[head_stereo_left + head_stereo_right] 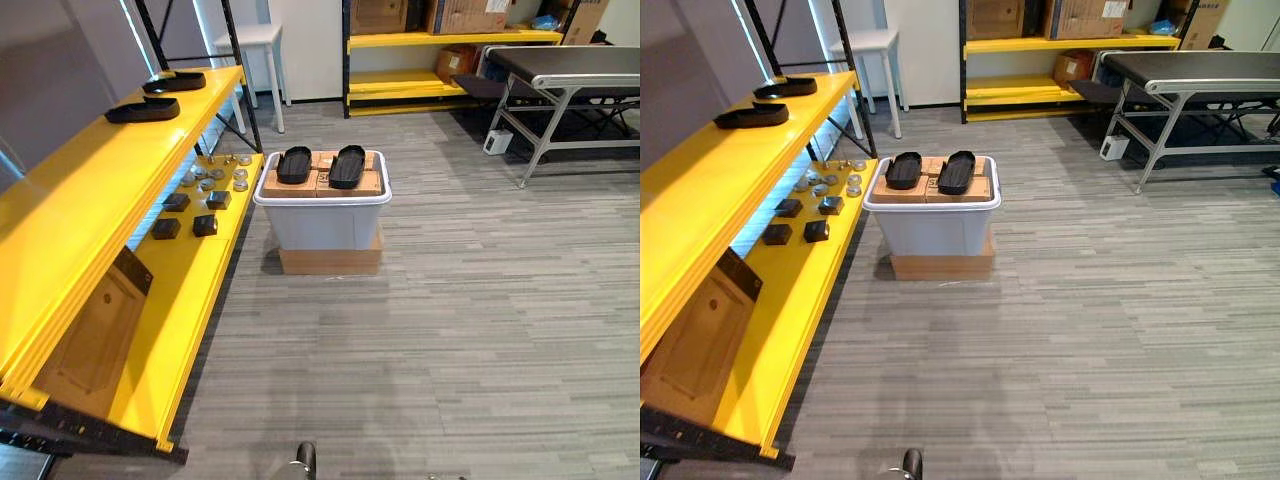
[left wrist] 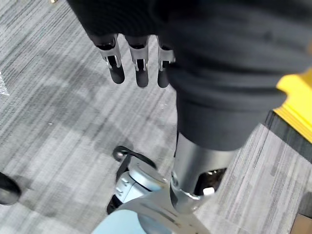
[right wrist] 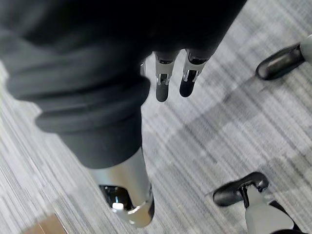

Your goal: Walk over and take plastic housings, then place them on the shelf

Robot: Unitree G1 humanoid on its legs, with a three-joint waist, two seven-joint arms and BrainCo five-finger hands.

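Note:
Two black oval plastic housings lie side by side on cardboard boxes inside a white bin, straight ahead on a cardboard box. Two more black housings rest on the top level of the yellow shelf to my left. My left hand hangs at my side above the grey floor, fingers straight and holding nothing. My right hand hangs the same way, relaxed and empty. Both hands are far from the bin.
The lower shelf level carries small black blocks, round metal parts and a wooden board. A second yellow rack with cartons, a white stool and a grey metal table stand at the back.

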